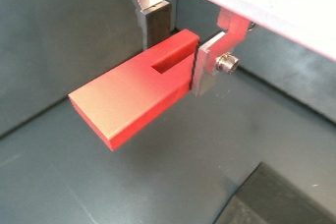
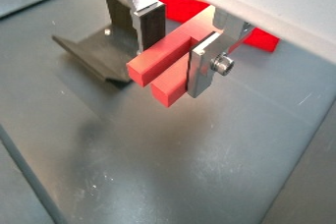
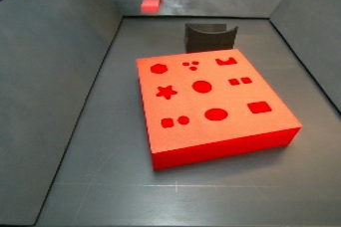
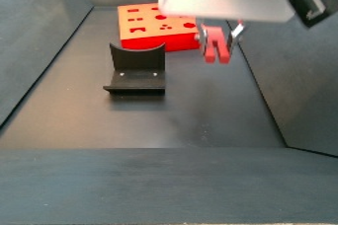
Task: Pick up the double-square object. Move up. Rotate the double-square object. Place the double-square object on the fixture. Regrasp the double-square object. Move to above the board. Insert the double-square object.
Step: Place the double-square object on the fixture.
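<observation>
The hand (image 2: 175, 43) hangs in the air, well above the floor, with its two silver plates closed on one end of the double-square object (image 1: 136, 97). The piece juts out sideways from between the dark pads, its grooved face showing in a wrist view. In a side view the double-square object (image 4: 215, 44) sits clear of the floor, beside and above the fixture (image 4: 136, 67), with the board (image 4: 160, 26) further back. The other side view shows the piece (image 3: 152, 2) high up behind the fixture (image 3: 209, 35) and the board (image 3: 213, 102).

Judging by this, the piece is lifted and the rotation or the carry to the fixture is in hand. To do it well, the grip should stay firm, since the long overhang could let the piece pivot between the pads. The turn should be slow and finished at height, before the descent onto the fixture's notched top.
</observation>
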Controlling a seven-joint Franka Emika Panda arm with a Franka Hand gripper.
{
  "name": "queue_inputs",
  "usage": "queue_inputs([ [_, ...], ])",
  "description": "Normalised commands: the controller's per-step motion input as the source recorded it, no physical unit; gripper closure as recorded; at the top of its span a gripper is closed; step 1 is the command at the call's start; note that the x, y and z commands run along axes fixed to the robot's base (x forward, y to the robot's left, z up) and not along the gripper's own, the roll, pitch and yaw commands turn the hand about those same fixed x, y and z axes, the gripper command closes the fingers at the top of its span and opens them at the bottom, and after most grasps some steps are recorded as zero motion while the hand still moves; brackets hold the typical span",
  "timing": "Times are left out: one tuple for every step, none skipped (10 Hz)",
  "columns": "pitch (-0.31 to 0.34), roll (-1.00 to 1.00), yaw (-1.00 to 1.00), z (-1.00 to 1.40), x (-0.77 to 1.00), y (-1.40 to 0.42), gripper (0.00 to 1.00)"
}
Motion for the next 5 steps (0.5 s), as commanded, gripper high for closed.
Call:
queue_inputs([
  [0.055, 0.08, -0.01, 1.0, -0.03, 0.01, 1.0],
  [0.06, 0.09, -0.01, 0.92, -0.03, 0.01, 1.0],
  [0.065, 0.09, 0.0, 0.82, -0.03, 0.01, 1.0],
  [0.073, 0.09, 0.01, 0.61, -0.01, 0.01, 1.0],
  [0.085, 0.1, 0.02, 0.45, -0.01, 0.01, 1.0],
])
